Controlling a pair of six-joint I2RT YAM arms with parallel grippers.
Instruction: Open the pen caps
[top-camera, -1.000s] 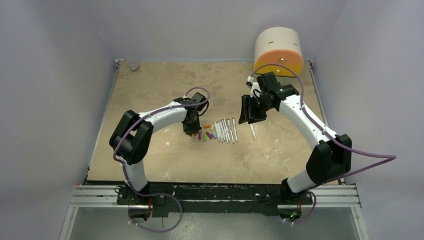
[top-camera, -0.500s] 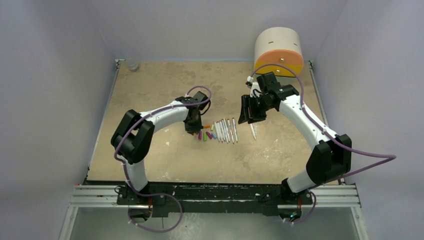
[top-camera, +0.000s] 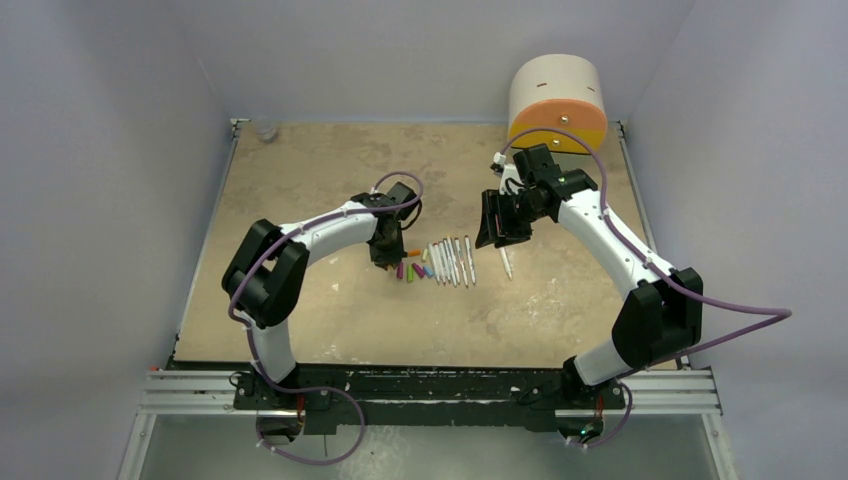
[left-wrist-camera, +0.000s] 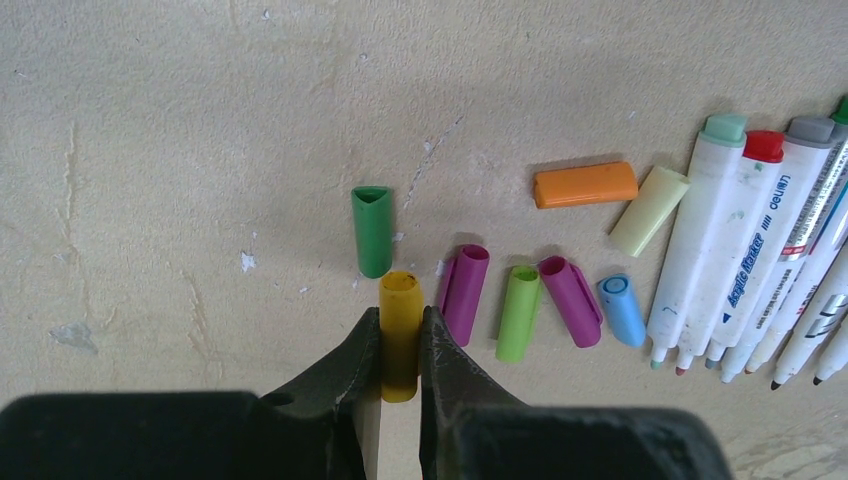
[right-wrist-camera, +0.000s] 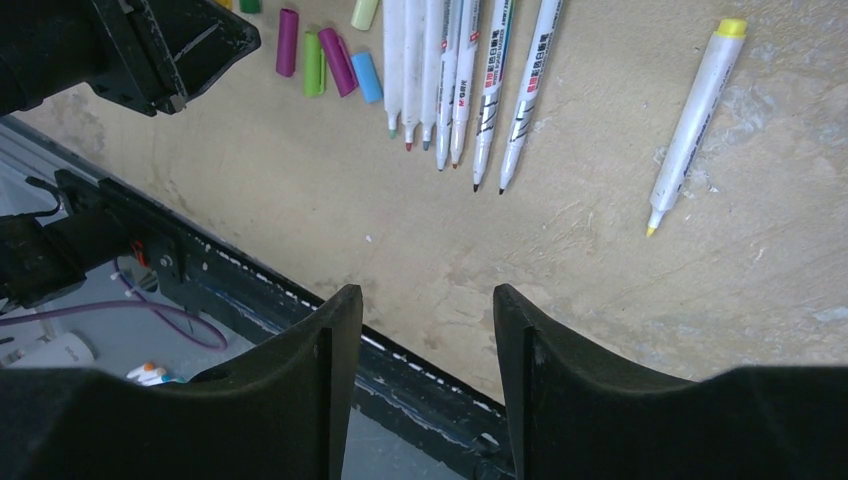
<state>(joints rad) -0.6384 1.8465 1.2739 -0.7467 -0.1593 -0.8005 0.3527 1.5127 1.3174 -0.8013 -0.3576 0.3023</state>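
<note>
Left hand (left-wrist-camera: 400, 338): pressed in on a yellow cap (left-wrist-camera: 400, 300), one finger on each side of its lower half. The cap's open end points away from the hand. Whether the cap rests on the counter (top-camera: 300, 180) or is just clear of it cannot be told.

Right hand (right-wrist-camera: 420, 300): spread, nothing between the fingers, held above the counter and apart from all items.

Loose caps lie on the counter about midway between its left and right edges, somewhat toward the near edge:
- dark green cap (left-wrist-camera: 372, 230), just beyond the yellow cap on its left;
- magenta cap (left-wrist-camera: 462, 293), just beside the yellow cap on its right;
- light green cap (left-wrist-camera: 518, 312), second magenta cap (left-wrist-camera: 570, 300) and blue cap (left-wrist-camera: 622, 310), in line further toward the right edge;
- orange cap (left-wrist-camera: 585, 184) and pale yellow cap (left-wrist-camera: 650, 196), on the far side of that line.

Row of pens (right-wrist-camera: 450, 80): lying side by side just right of the caps, tips bare and pointing to the near edge.

Lone pen (right-wrist-camera: 692, 120): yellow-ended, tip bare, lying apart from the row on the side of the right edge.

Drawer unit (top-camera: 557, 100): round, cream and orange, at the far right corner.
</note>
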